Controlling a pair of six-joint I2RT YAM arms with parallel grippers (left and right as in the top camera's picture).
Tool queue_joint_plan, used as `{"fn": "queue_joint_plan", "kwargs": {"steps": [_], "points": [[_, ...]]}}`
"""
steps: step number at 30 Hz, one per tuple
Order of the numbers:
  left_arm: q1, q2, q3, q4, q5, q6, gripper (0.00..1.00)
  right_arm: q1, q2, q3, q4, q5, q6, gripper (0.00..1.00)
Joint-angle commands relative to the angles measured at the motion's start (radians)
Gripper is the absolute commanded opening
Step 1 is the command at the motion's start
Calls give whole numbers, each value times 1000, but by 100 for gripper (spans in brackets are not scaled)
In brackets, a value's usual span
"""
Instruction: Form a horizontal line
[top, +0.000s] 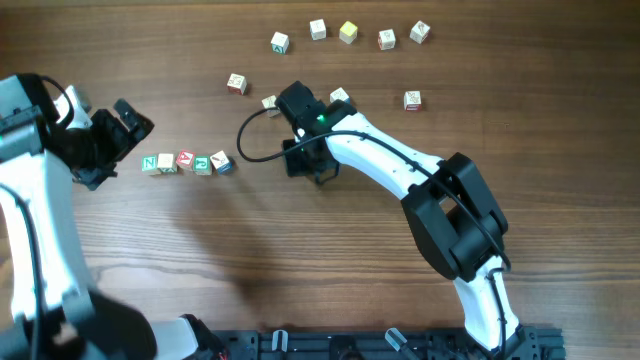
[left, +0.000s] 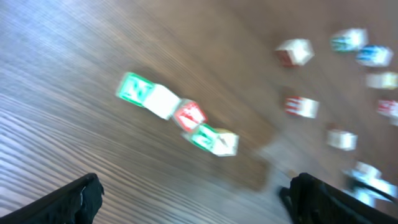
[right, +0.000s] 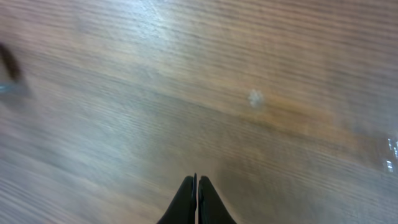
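Note:
The horizontal line (top: 185, 161) is a short straight row of small white letter cubes at the left of the table, starting with a green N (top: 150, 163). The blurred left wrist view shows the same row (left: 180, 115) running diagonally, green N (left: 135, 87) first. My left gripper (top: 120, 150) stands wide open just left of the row with nothing between its fingers (left: 196, 205). My right gripper (top: 318, 175) is shut and empty over bare wood to the right of the row, its tips (right: 197, 182) pressed together.
Loose single cubes lie along the back: one (top: 237, 83) behind the row, one (top: 270, 102) on each side of the right wrist, one (top: 412, 100) further right, and several in an arc (top: 348, 32) at the far edge. The right arm (top: 400, 165) crosses the table's middle.

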Motion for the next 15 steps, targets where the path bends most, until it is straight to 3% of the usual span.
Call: {"fn": "queue_joint_plan", "kwargs": {"steps": [1,5,8,12,13,15], "points": [[40,117,8,51,-52,34,100,0,-11,2,105,-40,-10,4],[84,180,8,112,-53,34,99,0,-10,2,209,-54,17,5],[128,195,8,150,-71,28,91,0,-10,2,232,-54,100,4],[178,201,8,194,-71,-1,53,6,-10,2,257,-54,145,4],[185,202,8,209,-71,0,31,9,-10,2,267,-53,143,5],[193,205,4,243,-71,0,6,12,-10,2,286,-45,134,4]]}}
